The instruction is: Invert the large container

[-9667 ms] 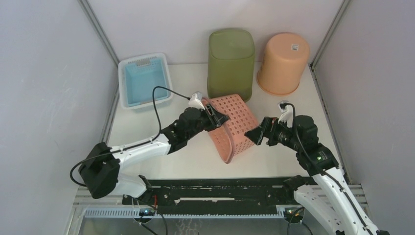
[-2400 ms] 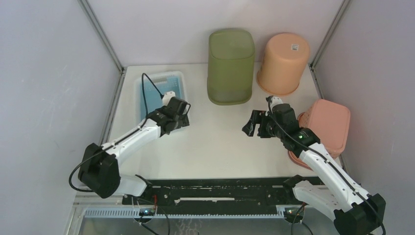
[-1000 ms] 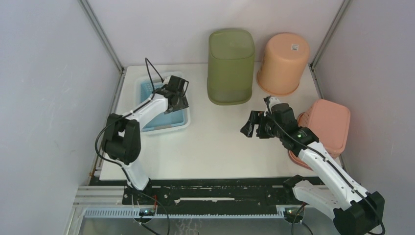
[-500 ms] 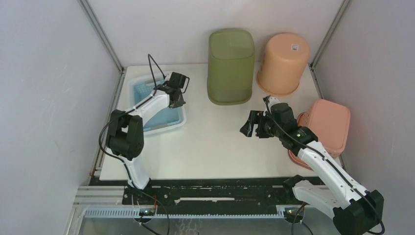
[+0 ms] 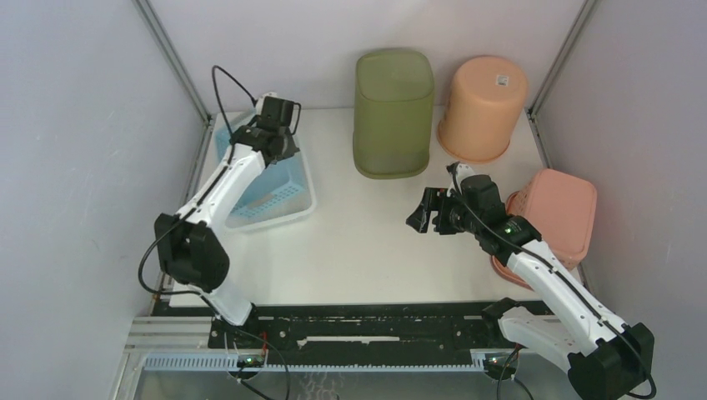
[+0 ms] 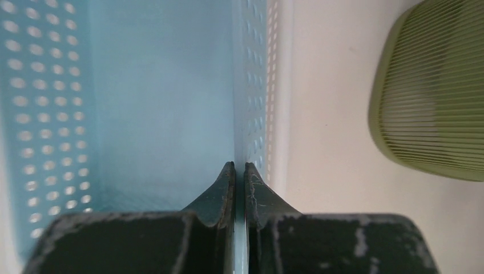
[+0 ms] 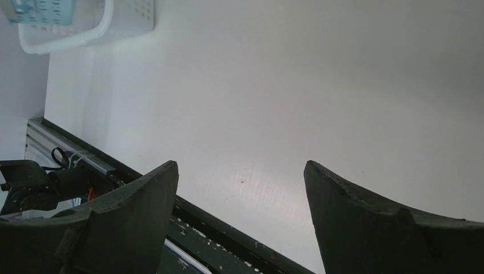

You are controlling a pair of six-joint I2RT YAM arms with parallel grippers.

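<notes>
Left wrist: left claw (image 6: pixel 240 167) pinches the basket (image 6: pixel 142 85) wall; roll it over slowly with a firm grip; right claw (image 7: pixel 240 165) gapes empty

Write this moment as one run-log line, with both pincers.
left pincer: shut on side wall of light blue perforated plastic basket | right pincer: open, empty, above white table | flip: not yet done

Five containers are in view over one white bench (image 5: pixel 367 242): one blue perforated basket (image 5: pixel 279 187), one white basket, one tall green bin (image 5: pixel 393 108), one orange bucket (image 5: pixel 483 104) and one pink basket (image 5: pixel 559 212). That makes three baskets. Two robot arms are present, one left arm (image 5: pixel 221 187) and one right arm (image 5: pixel 542 275), each with one pair of jaws.
</notes>
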